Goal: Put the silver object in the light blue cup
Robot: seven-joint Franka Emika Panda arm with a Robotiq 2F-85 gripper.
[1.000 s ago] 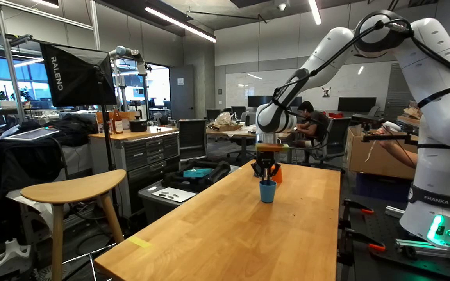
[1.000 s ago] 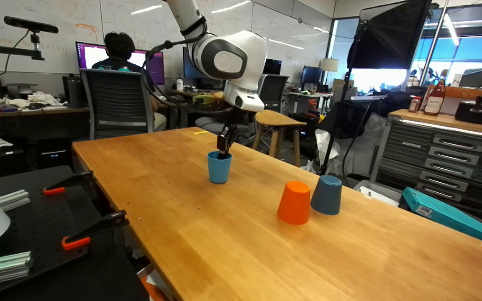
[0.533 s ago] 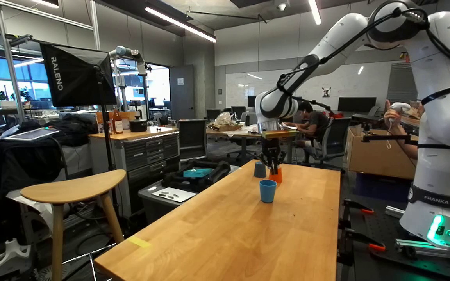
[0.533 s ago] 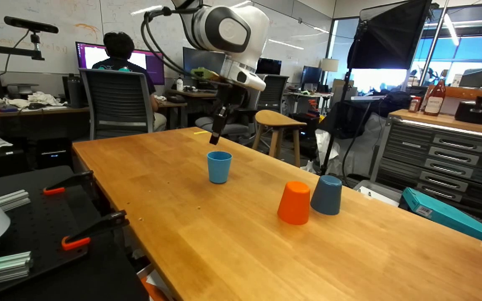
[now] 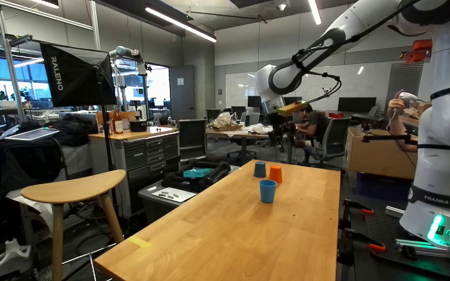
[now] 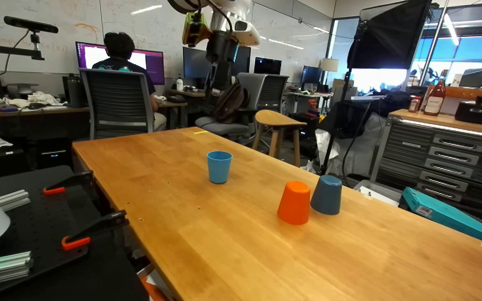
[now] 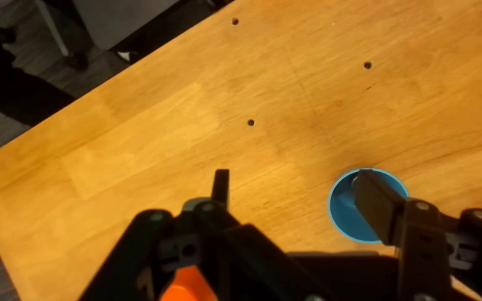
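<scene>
The light blue cup (image 5: pixel 267 191) stands upright on the wooden table, its mouth facing up, and shows in both exterior views (image 6: pixel 219 168). In the wrist view a small shiny rim, seemingly the silver object (image 7: pixel 354 181), shows inside the light blue cup (image 7: pixel 345 213); one finger covers most of it. My gripper (image 7: pixel 292 175) is open, its fingers wide apart with tabletop and part of the light blue cup seen between them. In an exterior view the gripper (image 5: pixel 282 140) hangs tilted, well above the cup and clear of it.
An upside-down orange cup (image 6: pixel 294 203) and an upside-down dark blue cup (image 6: pixel 326 195) stand close together on the wooden table (image 6: pixel 232 246). Black clamps (image 6: pixel 96 229) grip one table edge. A stool (image 5: pixel 74 186) stands off the opposite side. A person's hand (image 5: pixel 397 104) holds a controller near the arm's base.
A second ago the gripper's fingers reached into the light blue cup's mouth. Since then the gripper has risen high above it, tilted, and its fingers have spread. The cups have not moved.
</scene>
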